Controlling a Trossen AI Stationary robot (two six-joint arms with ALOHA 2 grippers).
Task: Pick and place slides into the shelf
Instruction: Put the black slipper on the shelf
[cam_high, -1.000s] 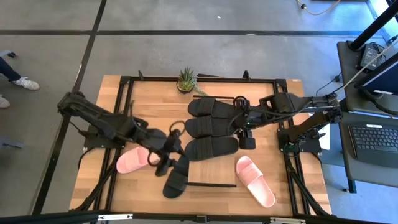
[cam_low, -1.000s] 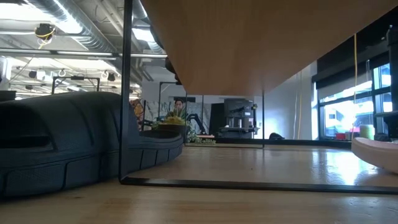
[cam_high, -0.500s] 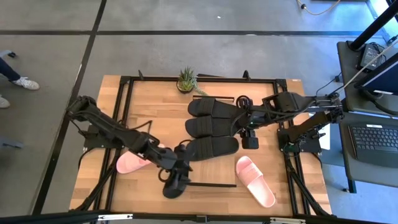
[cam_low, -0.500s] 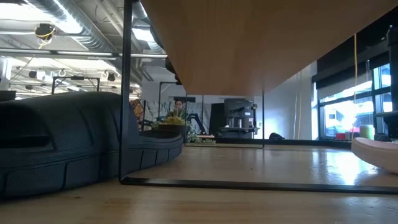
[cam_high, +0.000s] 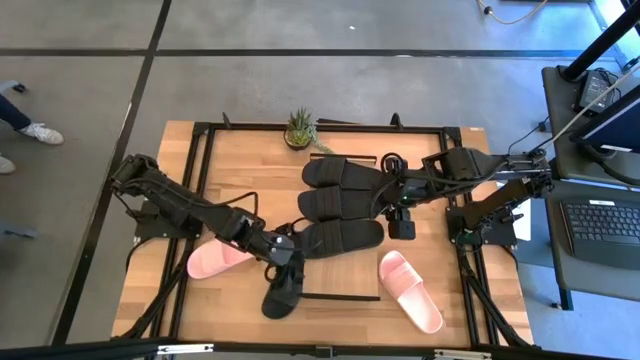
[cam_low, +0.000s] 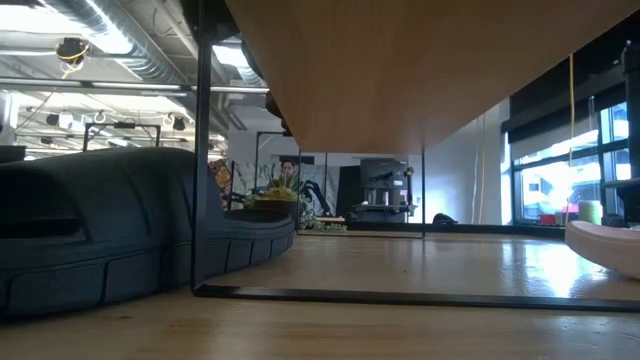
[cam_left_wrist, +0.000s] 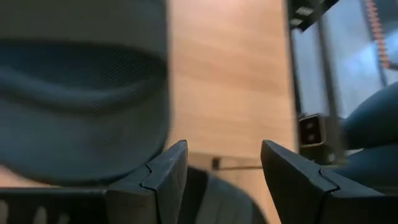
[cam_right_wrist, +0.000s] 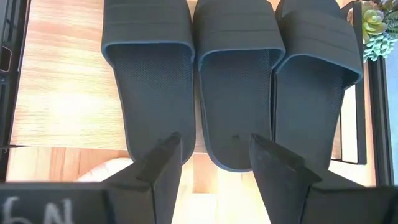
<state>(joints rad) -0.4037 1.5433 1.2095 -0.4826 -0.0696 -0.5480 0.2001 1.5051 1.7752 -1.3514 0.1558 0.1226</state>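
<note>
My left gripper (cam_high: 283, 268), fingers parted, hovers at lower centre over the lone matte black foam slide (cam_high: 283, 287) to grasp it; my right gripper (cam_high: 400, 222), also parted, waits beside the three racked black slides (cam_high: 338, 204).

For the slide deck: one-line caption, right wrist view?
Open right gripper hovers above three black slides lined side by side on the shelf.

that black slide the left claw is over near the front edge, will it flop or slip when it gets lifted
Probably not floppy: the black slide looks thick and moulded, holding its shape in the low view. Its sole looks matte and textured, so the open left claw should likely grip without much slipping. It seems light foam, so a nudge may slide it across the table rather than tip it.
</note>
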